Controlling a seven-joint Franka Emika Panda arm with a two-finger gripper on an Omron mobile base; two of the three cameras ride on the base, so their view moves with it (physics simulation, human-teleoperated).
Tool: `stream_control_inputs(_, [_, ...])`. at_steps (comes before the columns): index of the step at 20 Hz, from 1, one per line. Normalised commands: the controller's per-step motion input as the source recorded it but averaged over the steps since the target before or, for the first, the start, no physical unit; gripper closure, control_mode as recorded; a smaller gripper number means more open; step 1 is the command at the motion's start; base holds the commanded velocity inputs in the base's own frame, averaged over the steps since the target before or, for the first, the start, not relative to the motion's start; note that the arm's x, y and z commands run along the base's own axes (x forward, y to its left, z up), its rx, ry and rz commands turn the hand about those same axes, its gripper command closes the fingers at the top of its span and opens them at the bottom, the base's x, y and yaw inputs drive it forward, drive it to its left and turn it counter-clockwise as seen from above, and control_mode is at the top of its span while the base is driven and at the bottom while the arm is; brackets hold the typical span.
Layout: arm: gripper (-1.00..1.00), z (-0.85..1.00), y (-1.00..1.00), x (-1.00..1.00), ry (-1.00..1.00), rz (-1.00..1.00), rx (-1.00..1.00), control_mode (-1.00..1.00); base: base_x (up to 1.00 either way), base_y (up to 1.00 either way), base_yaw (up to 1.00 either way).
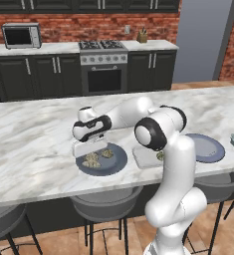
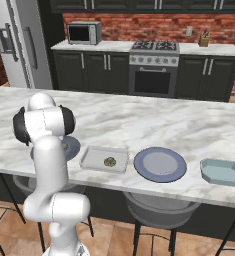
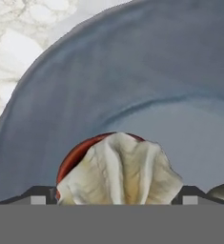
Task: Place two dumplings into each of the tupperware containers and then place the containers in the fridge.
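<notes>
Three dumplings [image 1: 92,160] are lying on the round plate [image 1: 119,160] in the left base view. Close up, the hand camera is showing one dumpling [image 3: 120,171] between the fingertips [image 3: 37,196] of the gripper [image 3: 114,198], jaws standing wide, at 6 o'clock.

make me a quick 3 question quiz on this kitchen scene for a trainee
1. True or false: the gripper sits low over a dumpling on the dark blue-grey plate.
2. How many dumplings lie in the pale grey tupperware container beside the robot?
3. What stands between that container and the pale teal tupperware container: A) a microwave, B) a round plate with nothing on it, C) a fridge?

Key
1. True; its fingertips flank the dumpling, jaws wide.
2. One dumpling.
3. B.
</notes>
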Motion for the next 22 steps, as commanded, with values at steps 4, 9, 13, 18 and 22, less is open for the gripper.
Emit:
stream_control_inputs(4, [1.0,0.12,0.0,0.06,0.0,0.0,0.01,-1.0,0.0,0.0,0.0])
stream_control_inputs(9, [1.0,0.66,-0.08,0.0,0.0,-0.04,0.01,-1.0,0.0,0.0,0.0])
stream_control_inputs(13, [1.0,0.46,-0.82,-0.23,0.0,-0.04,0.0,-1.0,0.0,0.0,0.0])
stream_control_inputs(18, [1.0,0.12,-1.0,-0.5,-0.01,-0.03,0.03,-1.0,0.0,0.0,0.0])
stream_control_inputs(22, [1.0,0.06,-1.0,-0.2,0.01,-0.14,0.06,-1.0,0.0,0.0,0.0])
